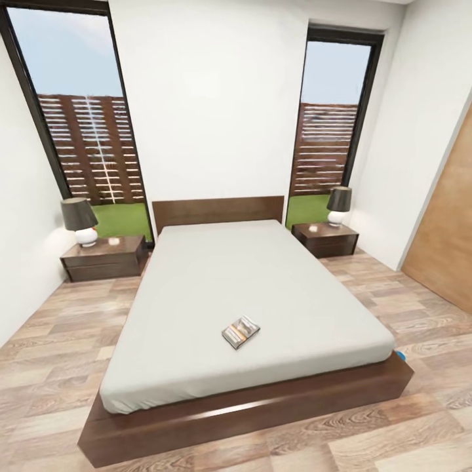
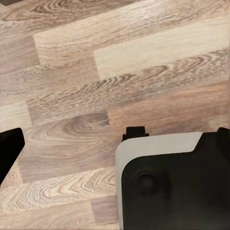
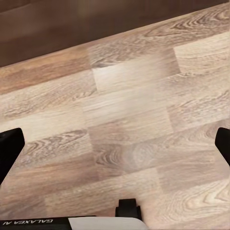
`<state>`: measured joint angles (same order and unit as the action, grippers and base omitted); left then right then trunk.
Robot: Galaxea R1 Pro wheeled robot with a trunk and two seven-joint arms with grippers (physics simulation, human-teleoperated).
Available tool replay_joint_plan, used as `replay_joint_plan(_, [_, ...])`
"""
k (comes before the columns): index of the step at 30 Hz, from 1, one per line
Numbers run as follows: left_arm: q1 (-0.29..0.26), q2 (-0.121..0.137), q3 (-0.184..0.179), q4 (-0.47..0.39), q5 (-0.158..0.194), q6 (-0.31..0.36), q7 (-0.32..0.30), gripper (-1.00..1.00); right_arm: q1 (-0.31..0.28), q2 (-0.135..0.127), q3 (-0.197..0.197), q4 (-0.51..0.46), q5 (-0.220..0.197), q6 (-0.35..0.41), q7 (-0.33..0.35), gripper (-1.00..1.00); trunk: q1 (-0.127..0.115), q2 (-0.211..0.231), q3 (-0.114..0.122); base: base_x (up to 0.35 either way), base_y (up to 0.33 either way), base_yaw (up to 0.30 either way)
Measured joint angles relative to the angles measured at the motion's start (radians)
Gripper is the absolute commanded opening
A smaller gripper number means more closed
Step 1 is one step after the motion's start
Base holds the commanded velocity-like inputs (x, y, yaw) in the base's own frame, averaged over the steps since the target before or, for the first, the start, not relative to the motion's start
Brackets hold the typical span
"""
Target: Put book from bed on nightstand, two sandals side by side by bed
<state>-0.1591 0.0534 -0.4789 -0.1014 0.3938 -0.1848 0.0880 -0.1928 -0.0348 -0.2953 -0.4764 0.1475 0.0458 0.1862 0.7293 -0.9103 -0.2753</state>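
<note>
Nearest to us, both wrist views looked down on the wood-plank floor [image 3: 129,120]. The right gripper [image 3: 115,146] showed a dark fingertip at each edge of its view, well apart, with bare floor between: jaws wide open, holding nothing. The left gripper [image 2: 9,153] showed one dark fingertip at one edge and, at the other, a dark shape merging with the robot's grey and black body; we judged it open and empty, though less surely.

Beyond that stood the foot of the bed [image 1: 249,410]. The book [image 1: 240,332] lay flat on the mattress, toward the foot and slightly right of centre, well in from every edge. We judged the reach to be the first risk: leaning over the raised frame could bring an arm or the base against the wood. A thin book on a smooth surface could also slide away from closing fingers.

At the right foot corner, a speck of blue [image 1: 400,356] showed on the floor against the frame; we took it for one sandal, mostly hidden. We could not locate the second. The base could run over it when rounding that corner.

Farthest off, the left nightstand [image 1: 105,257] and the right nightstand [image 1: 326,238] flanked the headboard. Each carried a lamp [image 1: 80,221], which a careless set-down could knock.
</note>
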Motion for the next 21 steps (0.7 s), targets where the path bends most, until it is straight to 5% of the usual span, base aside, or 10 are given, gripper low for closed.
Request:
replay_joint_plan(14, [0.0,-0.001,0.0,-0.001,0.0,-0.007,0.0,1.0,0.0,0.0,0.0,0.0,0.0,0.0,0.0,1.0,0.0,0.0,0.0,0.088,-0.006,0.0])
replay_joint_plan(21, [0.0,-0.001,0.0,-0.001,0.0,-0.008,0.0,1.0,0.0,0.0,0.0,0.0,0.0,0.0,0.0,1.0,-0.026,0.049,0.022,0.008,-0.001,0.0])
